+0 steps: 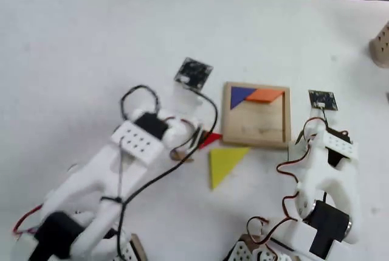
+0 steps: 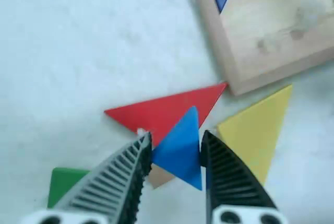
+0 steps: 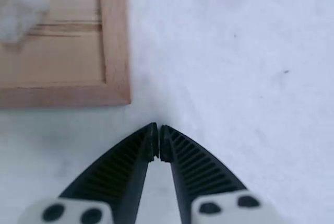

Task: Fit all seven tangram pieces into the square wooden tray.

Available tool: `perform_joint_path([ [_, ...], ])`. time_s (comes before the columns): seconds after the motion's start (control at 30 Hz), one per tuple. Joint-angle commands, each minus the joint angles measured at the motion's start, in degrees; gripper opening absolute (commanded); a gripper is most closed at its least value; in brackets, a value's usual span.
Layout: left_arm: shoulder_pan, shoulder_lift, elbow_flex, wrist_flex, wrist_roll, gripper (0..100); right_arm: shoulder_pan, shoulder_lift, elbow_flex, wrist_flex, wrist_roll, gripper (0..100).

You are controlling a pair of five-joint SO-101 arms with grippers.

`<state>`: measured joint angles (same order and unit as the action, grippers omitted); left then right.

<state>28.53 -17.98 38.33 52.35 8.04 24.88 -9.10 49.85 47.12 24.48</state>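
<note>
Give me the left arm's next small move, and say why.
Probably lift the small blue triangle and carry it toward the wooden tray: the left gripper is shut on it, it overlaps the red triangle, and most of the tray's floor is bare.

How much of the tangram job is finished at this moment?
Done: a blue piece and an orange piece lie in the tray. In hand: the left gripper holds a small blue triangle. Left: the red triangle, yellow triangle, green piece and a tan piece lie outside the tray.
</note>
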Motion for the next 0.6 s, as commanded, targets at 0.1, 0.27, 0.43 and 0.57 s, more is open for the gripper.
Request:
perform_joint_path([
  [0.1, 7.7, 26.6, -27.7, -1.1, 3.3, 15, 2.4, 0.3, -1.7, 0.4, 0.2, 1.7],
  [0.27, 10.7, 41.0, -44.0, -0.4, 3.3, 15, 2.4, 0.3, -1.7, 0.2, 0.2, 1.7],
  [0.43, 11.0, 48.9, -54.4, 4.7, 3.3, 19, 2.4, 0.3, -1.7, 0.1, 0.2, 1.7],
  [0.57, 10.7, 51.9, -58.5, 9.9, 3.4, 31, 2.3, 0.4, -1.7, 0.0, 0.2, 1.7],
])
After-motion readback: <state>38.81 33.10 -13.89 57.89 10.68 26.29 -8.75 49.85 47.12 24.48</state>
